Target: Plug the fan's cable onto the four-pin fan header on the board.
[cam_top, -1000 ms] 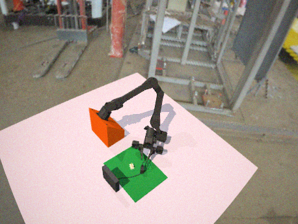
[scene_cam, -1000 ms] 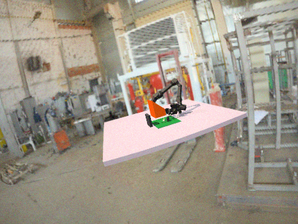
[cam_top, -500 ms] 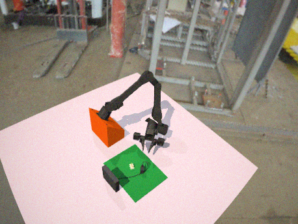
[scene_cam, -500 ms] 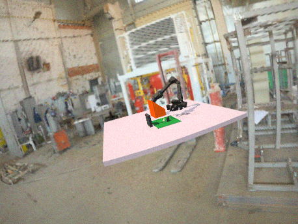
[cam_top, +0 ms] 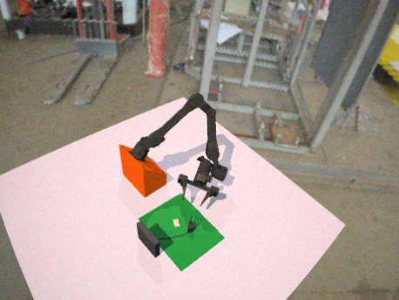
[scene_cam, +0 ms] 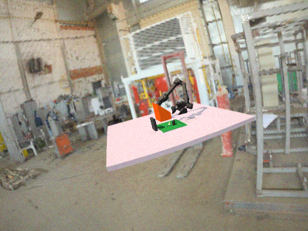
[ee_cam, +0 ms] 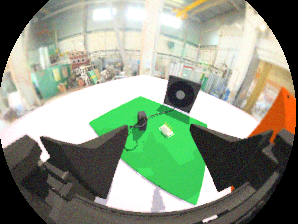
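Observation:
The green board [cam_top: 183, 259] [scene_cam: 166, 129] [ee_cam: 150, 172] lies flat. The small white header [cam_top: 176, 222] [ee_cam: 166, 131] stands on it, its yellowish pins bare in the wrist view. The black plug [cam_top: 191, 227] [scene_cam: 173, 123] [ee_cam: 142, 120] is on the board beside the header, apart from it. A thin black cable [cam_top: 175, 237] [ee_cam: 159, 115] runs from it to the fan, and thin loops lie by the plug. The square black fan [cam_top: 148, 239] [scene_cam: 153, 124] [ee_cam: 182, 92] stands upright at the board's edge. My gripper [cam_top: 192, 202] [ee_cam: 159, 128] is wide open and empty, raised behind the board and touching nothing.
An orange wedge-shaped block [cam_top: 154, 185] [scene_cam: 161, 113] [ee_cam: 280, 116] stands at the arm's base, beside the board. The pale pink table [cam_top: 266, 235] [scene_cam: 141, 144] [ee_cam: 60, 107] carries everything.

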### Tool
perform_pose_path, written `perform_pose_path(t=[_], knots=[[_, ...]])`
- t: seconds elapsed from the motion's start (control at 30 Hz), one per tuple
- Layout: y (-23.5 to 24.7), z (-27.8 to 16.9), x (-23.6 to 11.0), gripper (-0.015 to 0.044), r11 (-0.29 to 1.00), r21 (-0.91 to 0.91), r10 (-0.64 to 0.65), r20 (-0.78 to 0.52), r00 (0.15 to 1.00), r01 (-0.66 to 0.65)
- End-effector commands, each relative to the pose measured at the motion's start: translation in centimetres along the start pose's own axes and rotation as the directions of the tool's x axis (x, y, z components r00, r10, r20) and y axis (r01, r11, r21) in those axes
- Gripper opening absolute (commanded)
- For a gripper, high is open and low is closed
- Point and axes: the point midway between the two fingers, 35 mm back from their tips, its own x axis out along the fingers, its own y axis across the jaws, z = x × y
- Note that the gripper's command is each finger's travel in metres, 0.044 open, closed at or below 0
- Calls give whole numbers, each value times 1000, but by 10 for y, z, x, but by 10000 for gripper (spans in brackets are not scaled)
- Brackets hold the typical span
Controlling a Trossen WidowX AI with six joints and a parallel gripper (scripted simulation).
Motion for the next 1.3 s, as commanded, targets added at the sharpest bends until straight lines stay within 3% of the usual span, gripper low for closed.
perform_pose_path(t=[0.0, 0.6, 1.27], knots=[[-4, 1, 7, 440, 997, -46, -57, -68, 996, 54], [-17, 5, 23, 440, 968, -200, -219, -381, 899, 151], [-17, 18, 22, 440, 969, -243, -207, -709, 674, 41]])
